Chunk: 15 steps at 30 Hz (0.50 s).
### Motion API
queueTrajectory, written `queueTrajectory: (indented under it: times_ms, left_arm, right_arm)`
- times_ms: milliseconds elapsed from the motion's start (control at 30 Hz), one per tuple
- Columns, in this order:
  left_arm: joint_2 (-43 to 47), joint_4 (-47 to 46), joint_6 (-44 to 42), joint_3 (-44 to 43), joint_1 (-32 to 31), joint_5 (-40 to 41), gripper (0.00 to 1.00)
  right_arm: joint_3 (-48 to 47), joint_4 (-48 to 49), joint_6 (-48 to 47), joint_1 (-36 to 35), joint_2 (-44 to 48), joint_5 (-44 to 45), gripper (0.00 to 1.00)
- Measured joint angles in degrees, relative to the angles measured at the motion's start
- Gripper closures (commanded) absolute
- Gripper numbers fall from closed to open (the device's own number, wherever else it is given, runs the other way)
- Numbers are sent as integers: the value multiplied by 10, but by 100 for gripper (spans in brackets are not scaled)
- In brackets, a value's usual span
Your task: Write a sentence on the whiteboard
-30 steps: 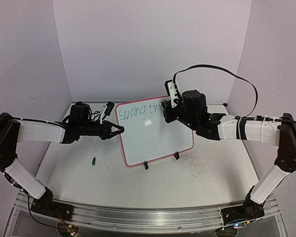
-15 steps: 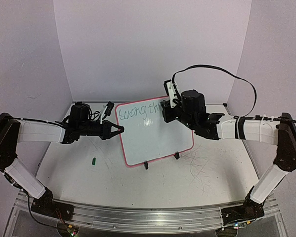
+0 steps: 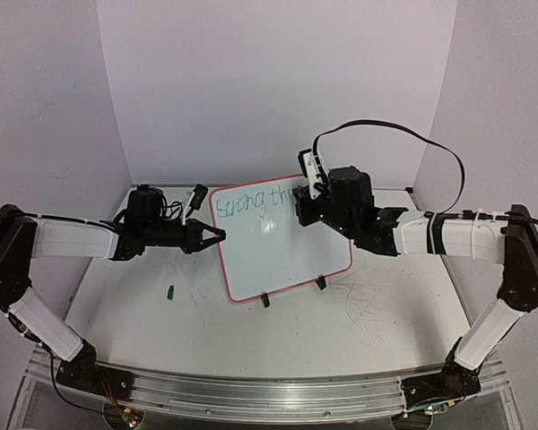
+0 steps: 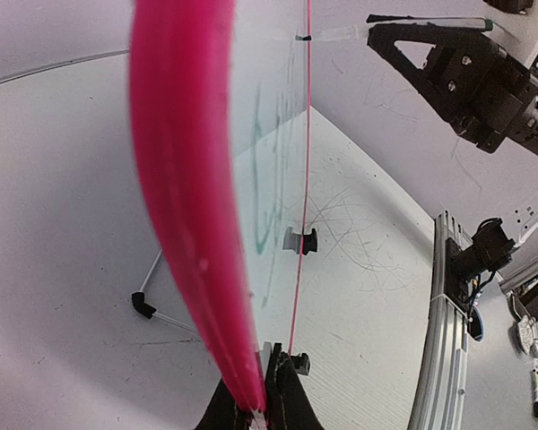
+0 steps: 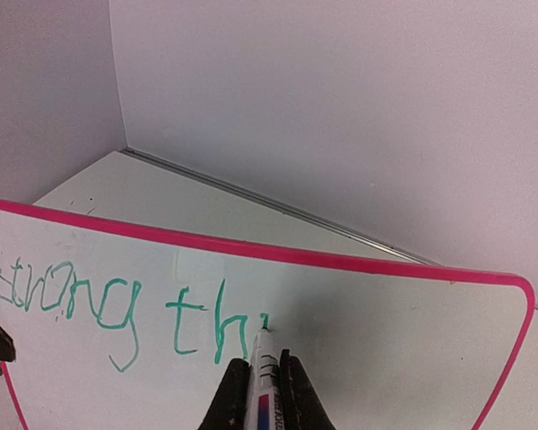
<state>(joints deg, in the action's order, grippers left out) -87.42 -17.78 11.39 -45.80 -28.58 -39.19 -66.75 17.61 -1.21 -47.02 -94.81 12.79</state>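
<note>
- The whiteboard (image 3: 287, 255) stands on its long edge, propped on two black clip feet (image 3: 265, 301), about midway between the left and right edges of the worktop (image 3: 359, 331) and towards its far edge.
- From overhead the board leans back, and its bottom edge runs at a slant to the worktop's near edge. The left end sits nearer to me than the right.
- The sentence (image 5: 117, 313) is only partly there. I read "Strong th" in thin green along the top of the board, then one short upright stroke after the "h".
- My left gripper (image 4: 255, 408) has its fingers clamped on the board's pink rim at the left side. In the left wrist view the rim runs straight up from between the two fingers.
- My right gripper (image 5: 258, 381) has its fingers closed on a marker (image 5: 263, 363), which points up between them towards the writing.
- The marker's tip is on the board face at the foot of that last stroke, just right of the "h". From the right wrist view it looks to be touching.
- Overhead, the right arm reaches in from the right and covers the upper right corner of the board.
- A small green piece (image 3: 171, 291) lies on the worktop to the left of the board, well apart from it, nearer the left edge.
- The worktop in front of the board is mostly bare, with faint grey scribbles mainly towards the board's lower right.
</note>
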Motion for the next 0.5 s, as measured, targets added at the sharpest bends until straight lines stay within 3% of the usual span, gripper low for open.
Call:
queueTrajectory:
  times_ms: [500]
  left_arm:
    - [0, 3, 1, 0, 0, 3, 100]
  right_arm:
    - [32, -9, 32, -8, 8, 0, 100]
